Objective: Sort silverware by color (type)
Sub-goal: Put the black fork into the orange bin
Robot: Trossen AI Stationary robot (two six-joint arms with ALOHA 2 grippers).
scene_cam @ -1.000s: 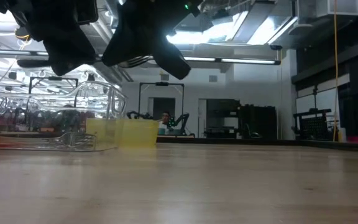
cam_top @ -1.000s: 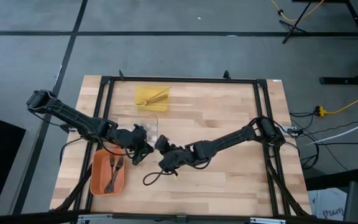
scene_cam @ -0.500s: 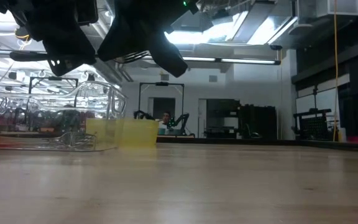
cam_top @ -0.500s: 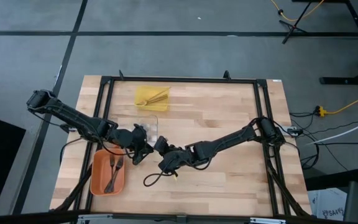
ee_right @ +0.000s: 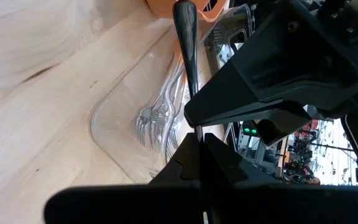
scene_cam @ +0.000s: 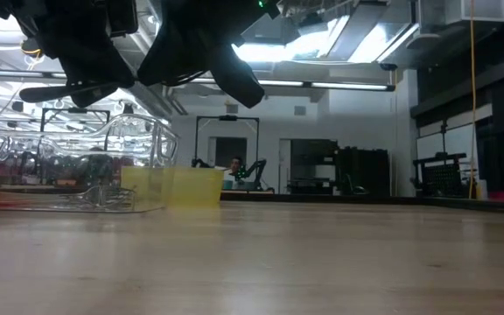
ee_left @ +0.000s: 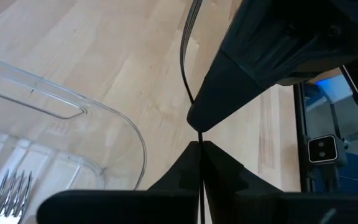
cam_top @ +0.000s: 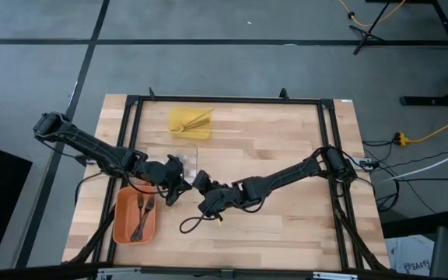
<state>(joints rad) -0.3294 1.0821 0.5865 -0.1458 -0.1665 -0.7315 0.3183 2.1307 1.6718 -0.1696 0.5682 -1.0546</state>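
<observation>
Both grippers, left (cam_top: 183,183) and right (cam_top: 198,180), are clamped on one dark fork (ee_right: 186,43) above the table (cam_top: 286,140); if neither lets go, it could twist or drop outside the trays.

Clear tray (ee_left: 73,112): cut off at the picture's edge.
Forks (ee_left: 11,190) inside: only tines show.
Orange tray (ee_right: 166,9): mostly cropped.

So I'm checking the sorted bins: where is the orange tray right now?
In the high view, the orange tray sits near the table's front-left corner, holding dark forks, just below the left end effector.
</observation>
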